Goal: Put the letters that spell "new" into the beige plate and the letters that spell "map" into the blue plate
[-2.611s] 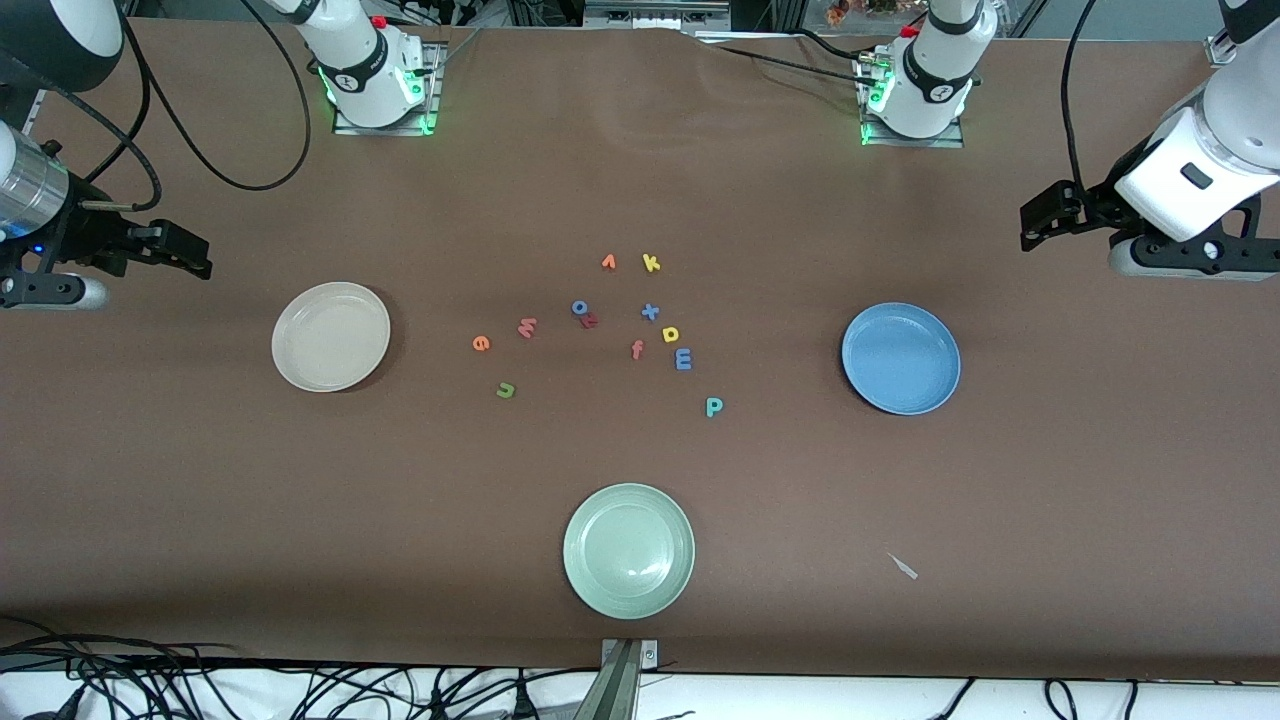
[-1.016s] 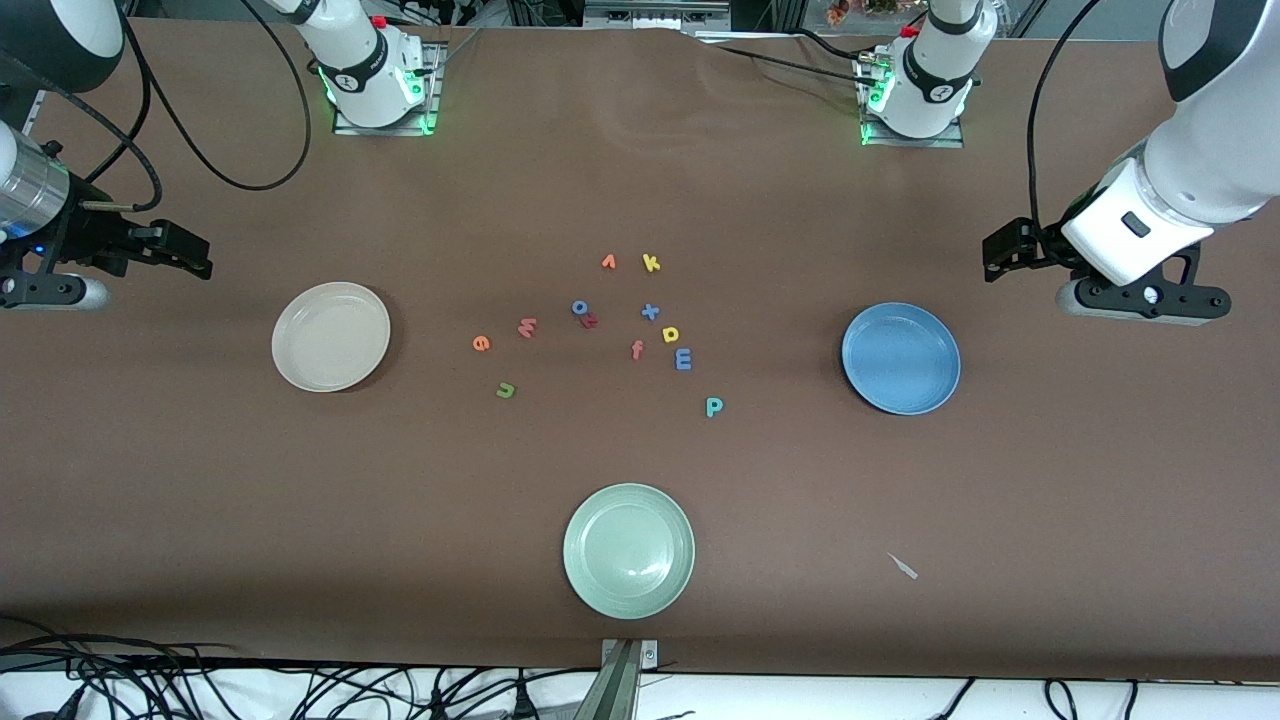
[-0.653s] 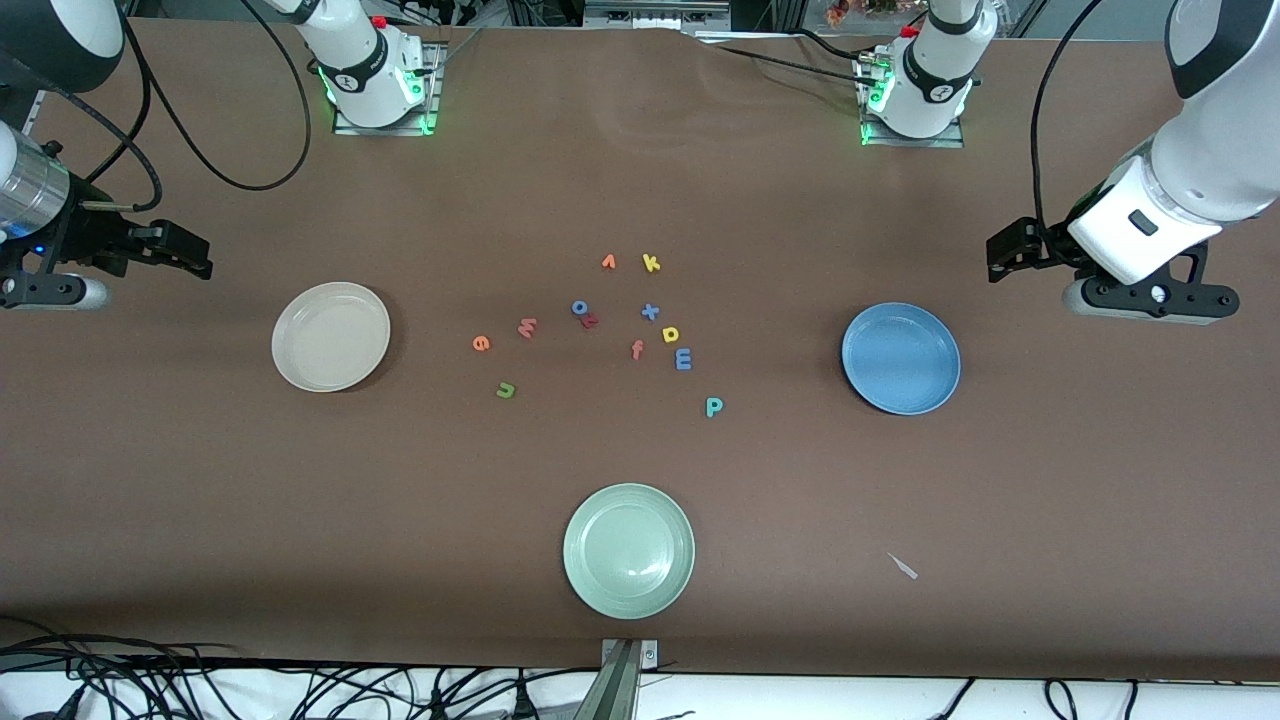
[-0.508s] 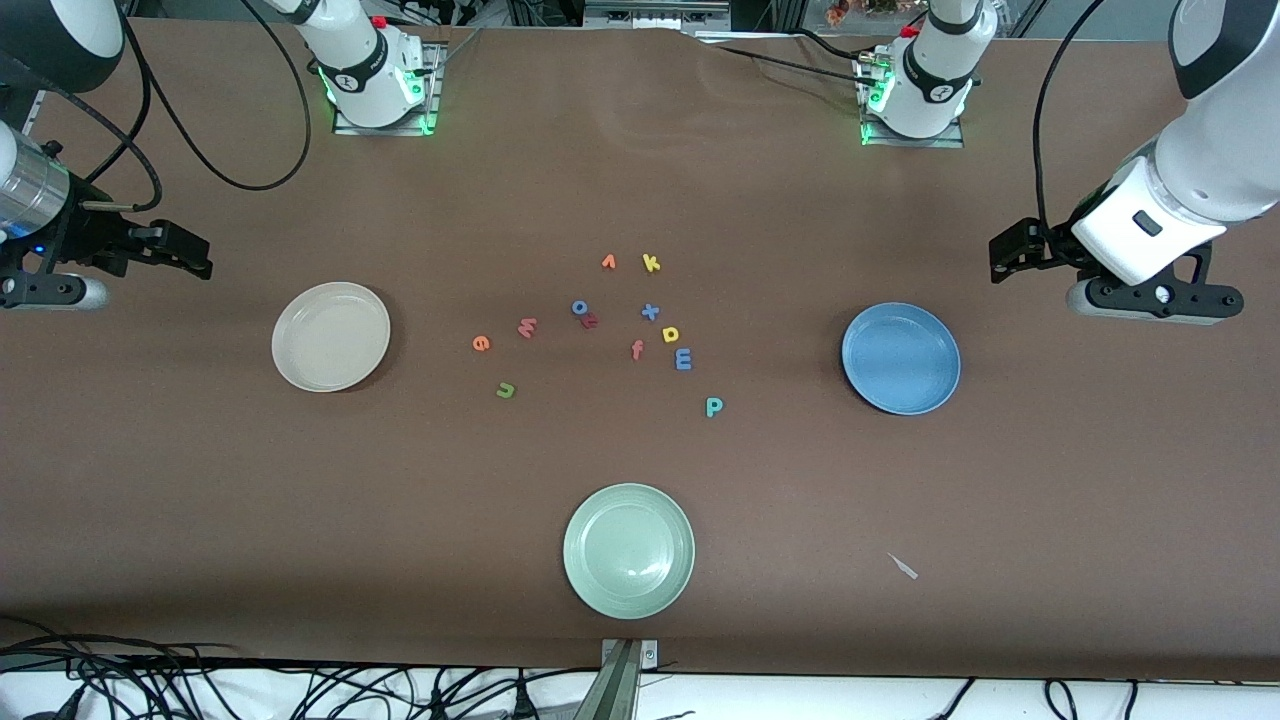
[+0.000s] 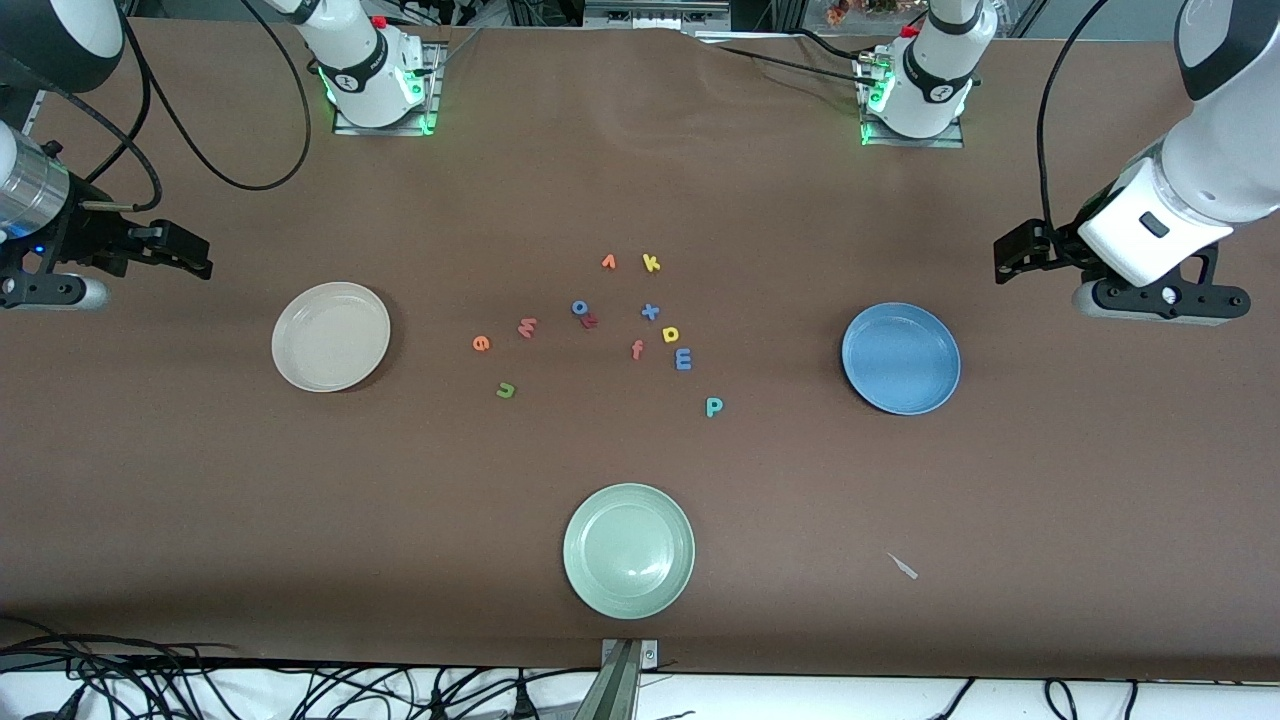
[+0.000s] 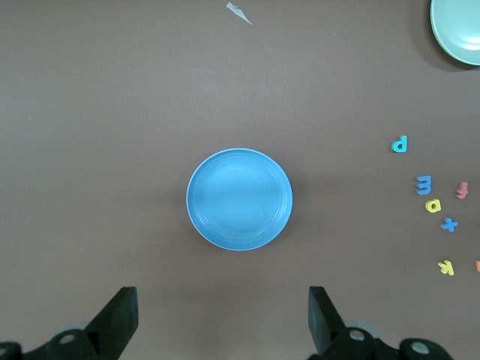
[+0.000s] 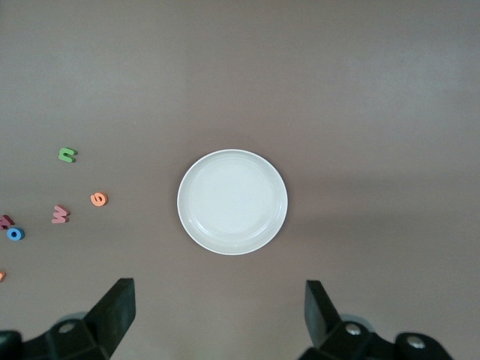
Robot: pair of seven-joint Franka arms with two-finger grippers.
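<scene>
The beige plate (image 5: 331, 336) (image 7: 232, 201) lies empty toward the right arm's end, the blue plate (image 5: 901, 358) (image 6: 239, 199) empty toward the left arm's end. Between them lie the green n (image 5: 505, 390) (image 7: 67, 154), orange e (image 5: 481, 343) (image 7: 98, 199), pinkish w (image 5: 527, 327) (image 7: 60, 214), blue m (image 5: 683, 359) (image 6: 424, 184), yellow a (image 5: 671, 334) (image 6: 433, 205) and teal p (image 5: 714, 406) (image 6: 400, 143). My left gripper (image 5: 1012, 255) (image 6: 223, 319) hangs open and empty over bare table beside the blue plate. My right gripper (image 5: 188, 252) (image 7: 219, 307) waits open and empty beside the beige plate.
A pale green plate (image 5: 629, 550) lies near the table's front edge. Among the letters are a yellow k (image 5: 651, 263), a blue x (image 5: 650, 312), an orange-red f (image 5: 637, 349), and a blue o (image 5: 580, 307) touching a dark red letter (image 5: 590, 321). A white scrap (image 5: 903, 567) lies near the front.
My left arm came down toward the blue plate, then drifted slightly back toward its own end of the table. The right arm, plates and letters have not moved.
</scene>
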